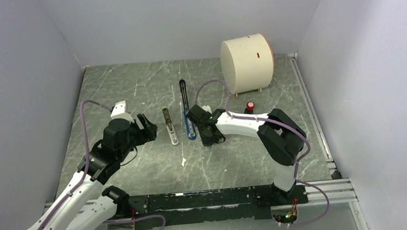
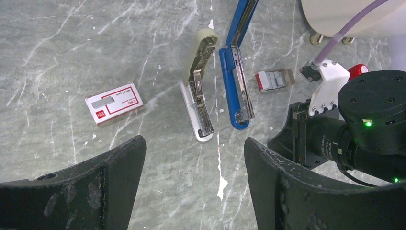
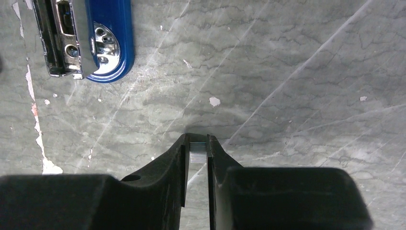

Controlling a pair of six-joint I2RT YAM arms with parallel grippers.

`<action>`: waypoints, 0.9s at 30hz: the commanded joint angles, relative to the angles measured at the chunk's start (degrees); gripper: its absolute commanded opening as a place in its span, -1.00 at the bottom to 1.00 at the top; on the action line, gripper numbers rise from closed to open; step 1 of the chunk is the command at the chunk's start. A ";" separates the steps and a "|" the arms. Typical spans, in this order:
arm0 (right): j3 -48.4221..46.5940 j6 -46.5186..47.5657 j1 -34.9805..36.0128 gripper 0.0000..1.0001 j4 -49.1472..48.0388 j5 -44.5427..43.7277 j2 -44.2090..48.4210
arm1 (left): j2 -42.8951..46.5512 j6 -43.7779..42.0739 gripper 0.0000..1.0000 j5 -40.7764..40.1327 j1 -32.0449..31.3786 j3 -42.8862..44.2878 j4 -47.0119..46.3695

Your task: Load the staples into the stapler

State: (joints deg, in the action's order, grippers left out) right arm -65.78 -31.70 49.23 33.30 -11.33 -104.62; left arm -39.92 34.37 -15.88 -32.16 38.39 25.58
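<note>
Top external: blue stapler [image 1: 190, 128], black arm open, lies front-to-back beside right end effector [image 3: 197, 143] pinching staples [image 3: 197, 155]; left end effector [image 2: 194, 141] agape.

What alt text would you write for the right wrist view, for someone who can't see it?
The right tool pinches a small silvery strip of staples between its black tips, over a grey marbled table. At the upper left lies the front end of the blue stapler, opened, its metal channel showing.
</note>
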 commanded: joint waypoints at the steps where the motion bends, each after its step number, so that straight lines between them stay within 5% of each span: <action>1: 1.29 -0.64 -0.13 -0.61 -0.98 -3.10 1.24 | 0.62 0.43 0.59 -0.66 0.17 0.24 -0.11; 12: -1.26 -2.07 0.52 -0.60 -10.70 -8.79 7.77 | 0.72 -0.54 0.59 -1.00 0.19 1.73 0.48; 27: -8.04 0.54 1.92 -0.60 -20.71 -13.01 -1.15 | -0.73 -3.73 0.59 -3.74 0.18 4.94 1.40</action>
State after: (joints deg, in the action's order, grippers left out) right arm -71.53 -32.16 50.98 16.21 -22.13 -103.07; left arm -40.16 32.25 -17.69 -32.16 41.69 26.44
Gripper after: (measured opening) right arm 0.204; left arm 0.798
